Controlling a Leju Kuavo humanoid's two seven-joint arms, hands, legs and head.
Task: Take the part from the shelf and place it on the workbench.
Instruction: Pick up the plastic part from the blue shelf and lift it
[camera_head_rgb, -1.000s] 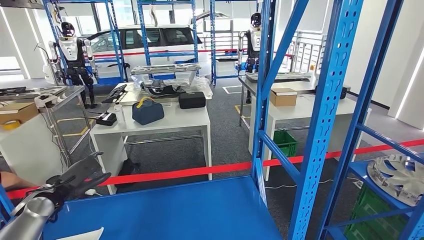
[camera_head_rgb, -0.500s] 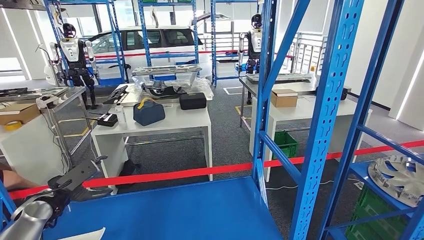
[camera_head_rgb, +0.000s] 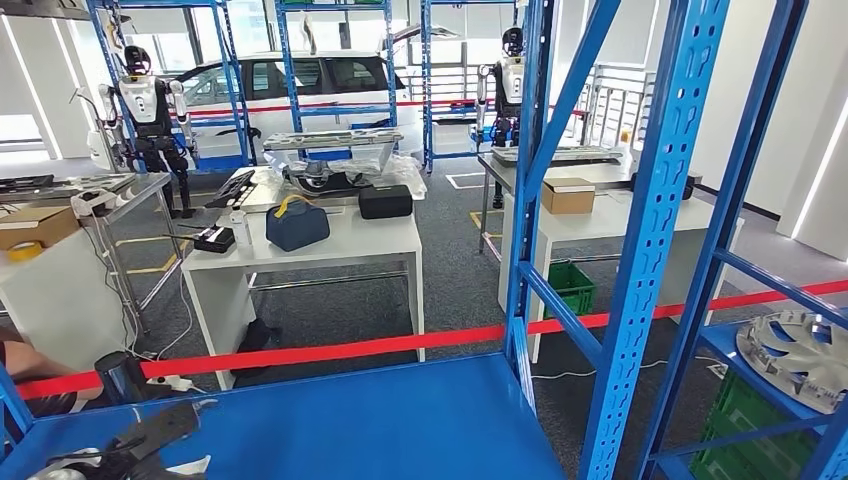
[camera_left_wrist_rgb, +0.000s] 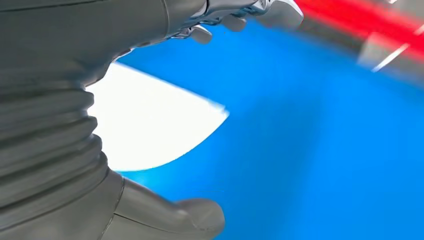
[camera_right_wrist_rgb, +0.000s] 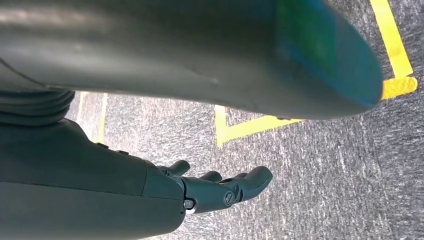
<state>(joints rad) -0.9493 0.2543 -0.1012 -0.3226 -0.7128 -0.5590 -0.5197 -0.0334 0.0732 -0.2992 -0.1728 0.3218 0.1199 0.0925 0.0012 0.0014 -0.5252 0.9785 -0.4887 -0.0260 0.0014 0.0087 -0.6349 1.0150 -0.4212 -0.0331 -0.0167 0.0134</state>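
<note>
Looks like a robotics test workshop — blue steel racking (camera_head_rgb: 655, 200), red barrier tape (camera_head_rgb: 330, 350), humanoid robots on stands (camera_head_rgb: 148, 110), white counter (camera_head_rgb: 330, 245), a parked car (camera_head_rgb: 290, 85) behind.

Bare blue shelf deck (camera_head_rgb: 380, 420) lies open ahead; blue uprights (camera_head_rgb: 655, 230) bar the right.

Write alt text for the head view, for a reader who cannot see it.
The robot's left hand hangs low over a blue shelf deck, beside a white sheet at the bottom left corner, holding nothing. Blue rack uprights frame the right side, where a round silver metal part lies on a neighbouring shelf. Beyond red barrier tape stand white tables, two humanoid robots and a white car.
</note>
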